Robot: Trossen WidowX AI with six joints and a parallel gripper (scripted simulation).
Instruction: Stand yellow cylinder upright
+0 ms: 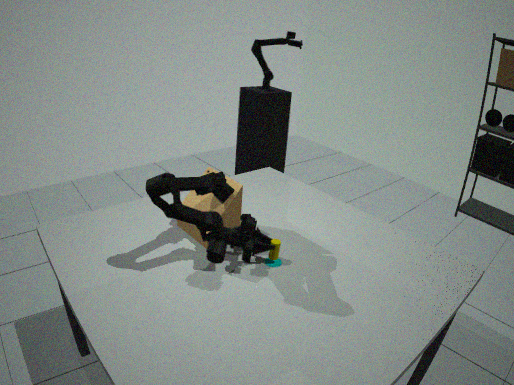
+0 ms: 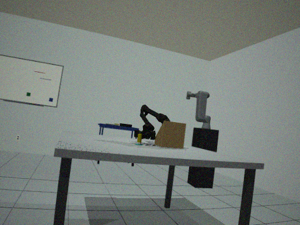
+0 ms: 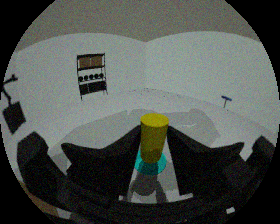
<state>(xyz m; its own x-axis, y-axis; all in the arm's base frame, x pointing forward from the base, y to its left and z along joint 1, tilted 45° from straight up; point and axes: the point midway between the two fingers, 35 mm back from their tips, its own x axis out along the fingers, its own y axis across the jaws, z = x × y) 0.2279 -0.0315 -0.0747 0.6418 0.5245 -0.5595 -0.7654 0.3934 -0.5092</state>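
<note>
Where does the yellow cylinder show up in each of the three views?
Top: yellow cylinder just right of centre, upright, held at the gripper tip.
Exterior: left of the cardboard box, mid-frame.
Wrist: centre, between the fingers.
Shared landmark: the cyan circle beneath it.

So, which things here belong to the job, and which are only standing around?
Job:
- cylinder, upright, held by the gripper
- cyan circle under it
- table bearing both

Standing around:
- cardboard box
- second arm on a black pedestal
- shelf
- whiteboard
- blue bench
</note>
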